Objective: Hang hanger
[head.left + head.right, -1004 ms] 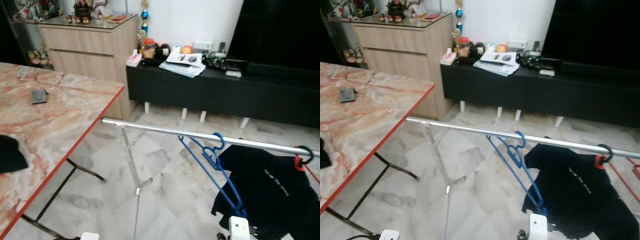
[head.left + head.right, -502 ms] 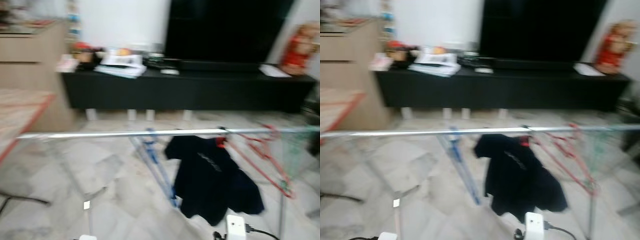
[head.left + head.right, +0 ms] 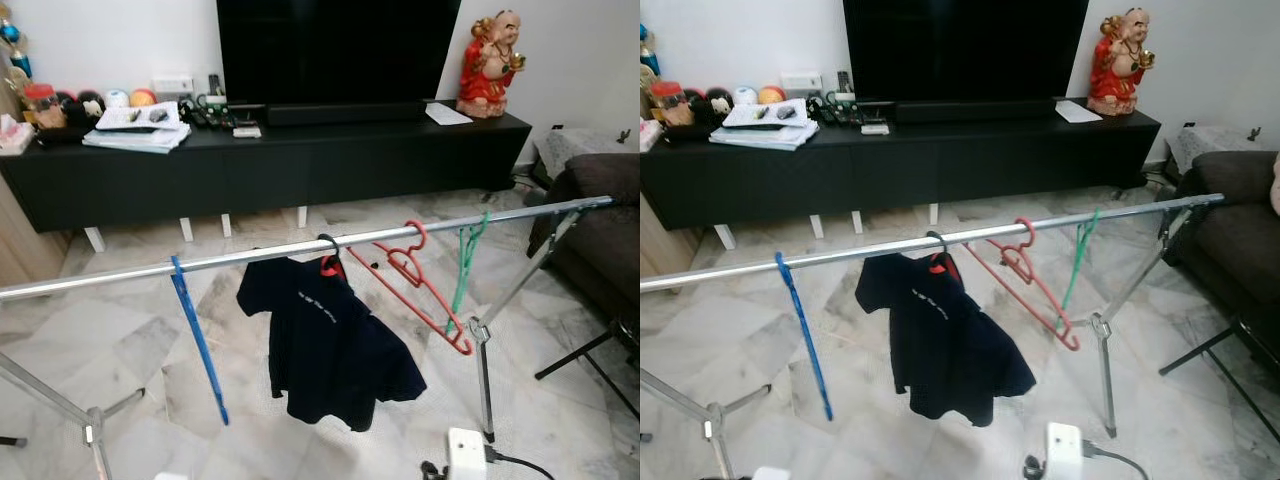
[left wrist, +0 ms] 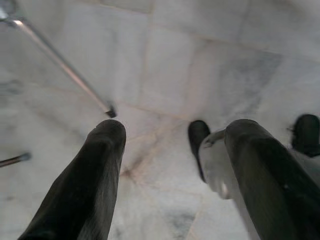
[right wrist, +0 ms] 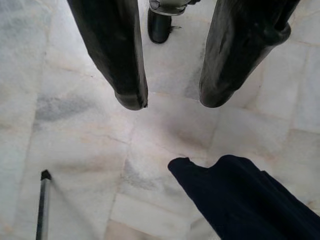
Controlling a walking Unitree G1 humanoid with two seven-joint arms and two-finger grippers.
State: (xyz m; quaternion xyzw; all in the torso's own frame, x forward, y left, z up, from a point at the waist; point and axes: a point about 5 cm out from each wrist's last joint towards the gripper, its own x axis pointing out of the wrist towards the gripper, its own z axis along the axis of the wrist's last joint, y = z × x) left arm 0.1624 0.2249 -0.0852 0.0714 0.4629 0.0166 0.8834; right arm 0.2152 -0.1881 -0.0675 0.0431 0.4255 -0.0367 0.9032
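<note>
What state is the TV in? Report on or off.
Cannot tell for sure. The TV screen is uniformly black with no picture, which suggests off, but no indicator light can be made out.

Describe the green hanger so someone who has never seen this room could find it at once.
Start at the silver rail that runs across the room in front of the black TV cabinet. Follow it toward the sofa, past the blue hanger, the dark shirt and the red hanger. The green hanger is last in line, the only green one, hanging empty.
</note>
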